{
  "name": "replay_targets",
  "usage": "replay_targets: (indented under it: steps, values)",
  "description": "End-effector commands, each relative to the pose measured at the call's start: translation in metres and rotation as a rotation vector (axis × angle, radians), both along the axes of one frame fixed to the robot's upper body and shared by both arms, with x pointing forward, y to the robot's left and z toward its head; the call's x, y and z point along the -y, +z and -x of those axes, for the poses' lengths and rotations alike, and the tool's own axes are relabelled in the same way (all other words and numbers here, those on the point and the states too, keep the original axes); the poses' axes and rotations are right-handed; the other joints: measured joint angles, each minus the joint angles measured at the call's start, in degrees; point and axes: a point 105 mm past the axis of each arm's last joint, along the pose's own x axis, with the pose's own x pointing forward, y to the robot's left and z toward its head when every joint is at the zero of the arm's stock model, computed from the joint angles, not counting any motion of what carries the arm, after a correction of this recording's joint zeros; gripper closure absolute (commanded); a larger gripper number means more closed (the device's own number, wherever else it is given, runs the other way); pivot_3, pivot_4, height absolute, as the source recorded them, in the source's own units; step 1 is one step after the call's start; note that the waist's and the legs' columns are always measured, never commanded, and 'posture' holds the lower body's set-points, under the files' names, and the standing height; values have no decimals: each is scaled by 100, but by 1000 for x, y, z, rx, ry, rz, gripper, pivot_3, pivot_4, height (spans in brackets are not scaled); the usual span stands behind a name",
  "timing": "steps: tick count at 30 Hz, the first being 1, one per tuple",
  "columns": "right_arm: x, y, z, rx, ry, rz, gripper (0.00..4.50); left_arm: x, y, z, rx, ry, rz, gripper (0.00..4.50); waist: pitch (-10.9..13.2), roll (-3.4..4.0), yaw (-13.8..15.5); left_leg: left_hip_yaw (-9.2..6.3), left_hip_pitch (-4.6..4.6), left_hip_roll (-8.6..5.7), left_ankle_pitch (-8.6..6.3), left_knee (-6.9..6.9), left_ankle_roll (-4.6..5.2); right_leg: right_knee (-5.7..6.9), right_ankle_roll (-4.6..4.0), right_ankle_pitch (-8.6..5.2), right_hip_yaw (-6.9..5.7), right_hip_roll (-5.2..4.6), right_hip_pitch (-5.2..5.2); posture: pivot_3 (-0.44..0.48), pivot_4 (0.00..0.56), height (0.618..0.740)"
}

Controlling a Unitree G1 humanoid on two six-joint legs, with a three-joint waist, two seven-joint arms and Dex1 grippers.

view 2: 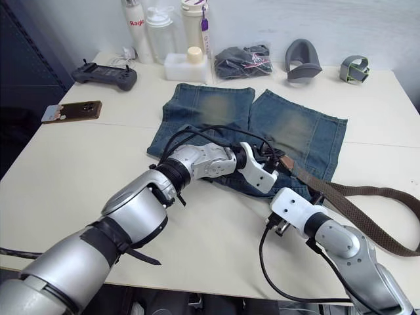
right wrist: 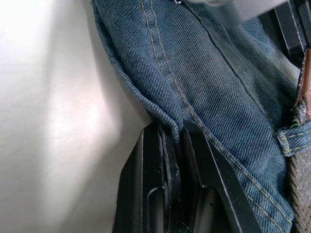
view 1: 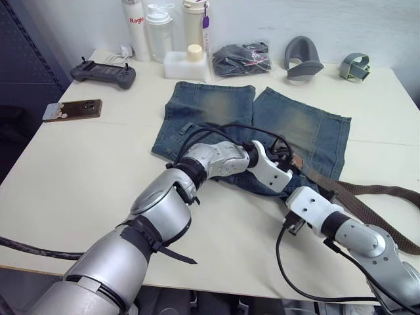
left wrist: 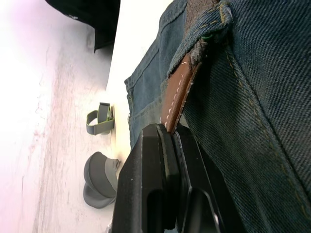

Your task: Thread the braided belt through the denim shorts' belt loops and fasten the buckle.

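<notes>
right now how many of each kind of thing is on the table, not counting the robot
bottles: 3
grey straps/pads: 2
denim shorts: 1
braided belt: 1
game controller: 1
phone: 1
dark cloth bundle: 1
white tub: 1
total: 11

A cream-coloured table (view 1: 79, 164) is standing against a pale white wall (view 1: 315, 20), w/ a faint seam running across its top. At the left side a dark panel (view 1: 26, 59) is standing beside the table, and the floor there is lying in shadow. Along the back edge, near the wall, bottles (view 1: 159, 29) are standing, also a white box (view 1: 186, 64), a black bag (view 1: 241, 58) and two grey pieces (view 1: 302, 59). A game controller (view 1: 104, 72) and a phone (view 1: 72, 109) are lying at the left. Soft, even light is falling on the tabletop.
</notes>
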Motion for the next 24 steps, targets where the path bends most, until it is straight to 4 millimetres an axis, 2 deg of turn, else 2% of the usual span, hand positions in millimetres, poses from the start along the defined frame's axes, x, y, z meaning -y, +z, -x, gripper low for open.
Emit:
replay_targets:
  steps: [1, 5, 11, 15, 20, 21, 24]
  values:
    - [-2, 3, -5, 16, 6, -2, 4500, -14, 2, 0, 30, -42, -15, 4462, 0, 0, -2, 0, 0, 0, 0, 0, 0, 1, 0, 0, 0, 0, 0, 0, 150, 648]
    - [-2, 1, -6, 5, 15, 4, 4500, -27, 5, -11, 42, 11, -17, 4462, 0, 0, -32, 1, -1, 0, 0, 0, -1, 6, -1, 0, 1, 0, -5, 0, 150, 648]
    - [0, -5, -7, -26, 6, 2, 4500, -65, 27, -37, 77, 139, -3, 4462, 0, 0, -109, 6, 0, 0, 2, 1, -3, 15, -1, -1, 4, 0, -8, 0, 150, 648]
    - [5, -10, -8, -60, -43, -31, 4500, -81, 32, -44, 51, 188, -72, 4462, 0, 0, -142, 6, -1, 0, 3, 0, -3, 21, -2, -3, 4, 0, -11, 0, 150, 648]
    - [12, -13, -11, -97, -102, -70, 4500, -98, 52, -40, 12, 192, -94, 4462, 0, 0, -156, 9, -2, 0, 4, 0, -6, 23, -3, -3, 4, 0, -15, 0, 150, 648]
    - [12, -13, -12, -99, -105, -68, 4500, -105, 55, -40, 1, 209, -93, 4462, 0, 0, -160, 9, -3, 0, 5, 0, -7, 24, -4, -4, 5, 0, -18, 0, 150, 648]
    - [11, -13, -14, -109, -97, -69, 4500, -146, 54, -45, -51, 313, -126, 4462, 0, 1, -160, 8, -2, 0, 6, -1, -9, 27, -10, -7, 4, 0, -19, 0, 150, 648]
